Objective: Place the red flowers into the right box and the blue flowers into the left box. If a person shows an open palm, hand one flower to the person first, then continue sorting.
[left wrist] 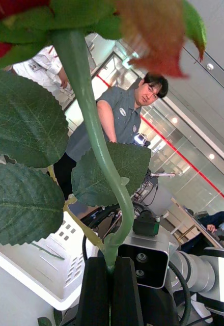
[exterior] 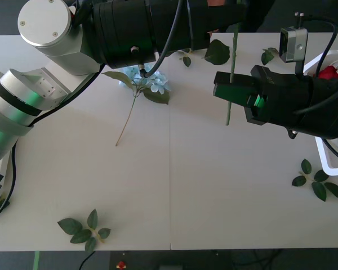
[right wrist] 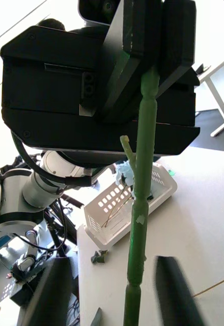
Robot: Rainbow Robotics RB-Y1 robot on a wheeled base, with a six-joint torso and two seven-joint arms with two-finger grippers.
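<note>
A red flower hangs upright over the table's far right, its long green stem [exterior: 231, 73] running down toward the table. My left gripper [left wrist: 112, 275] is shut on the stem just below the leaves, with the red bloom [left wrist: 15, 7] past it. My right gripper [exterior: 228, 90] is open, one finger on each side of the lower stem [right wrist: 137, 244]. A blue flower [exterior: 153, 84] lies on the table under the left arm. Another red flower [exterior: 330, 72] lies in the right box [exterior: 322, 160]. The left box [right wrist: 158, 196] holds a blue flower [right wrist: 125, 173].
Loose green leaf sprigs lie at the front left [exterior: 84, 229], by the right box [exterior: 318, 181] and at the far side [exterior: 217, 52]. The left arm [exterior: 135, 28] reaches across the far side of the table.
</note>
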